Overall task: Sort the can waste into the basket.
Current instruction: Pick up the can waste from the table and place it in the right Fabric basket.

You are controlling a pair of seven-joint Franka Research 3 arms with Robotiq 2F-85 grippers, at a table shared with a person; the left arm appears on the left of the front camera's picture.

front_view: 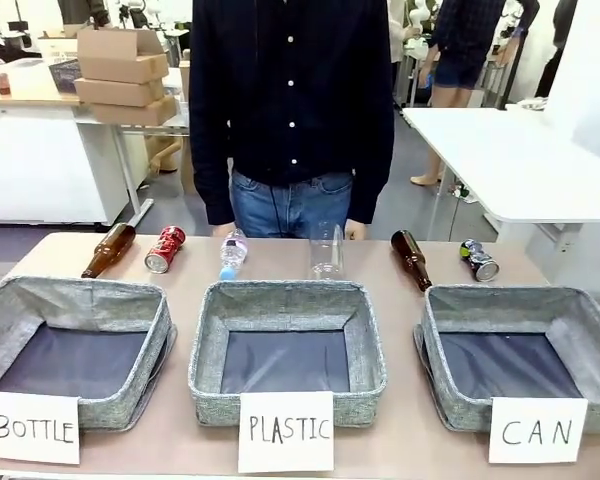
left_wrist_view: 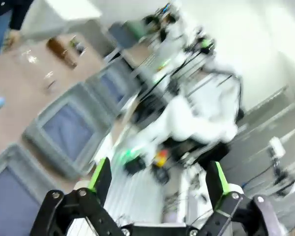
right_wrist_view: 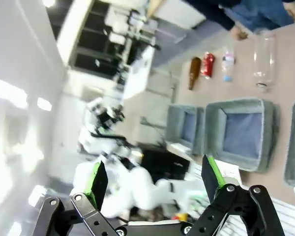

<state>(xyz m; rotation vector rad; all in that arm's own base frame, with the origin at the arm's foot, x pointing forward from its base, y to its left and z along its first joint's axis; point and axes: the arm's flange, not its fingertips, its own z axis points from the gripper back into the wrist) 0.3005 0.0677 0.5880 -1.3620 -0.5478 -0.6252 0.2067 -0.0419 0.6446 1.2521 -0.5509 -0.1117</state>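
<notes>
You see three grey baskets carded "BOTTLE", "PLASTIC" and "CAN" (front_view: 531, 430); the left gripper (left_wrist_view: 157, 179) and right gripper (right_wrist_view: 152, 179) both gape, holding nothing.

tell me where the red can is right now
In the front view the red can lies on its side at the table's far left, just right of a brown bottle and behind the basket labelled BOTTLE.
</notes>
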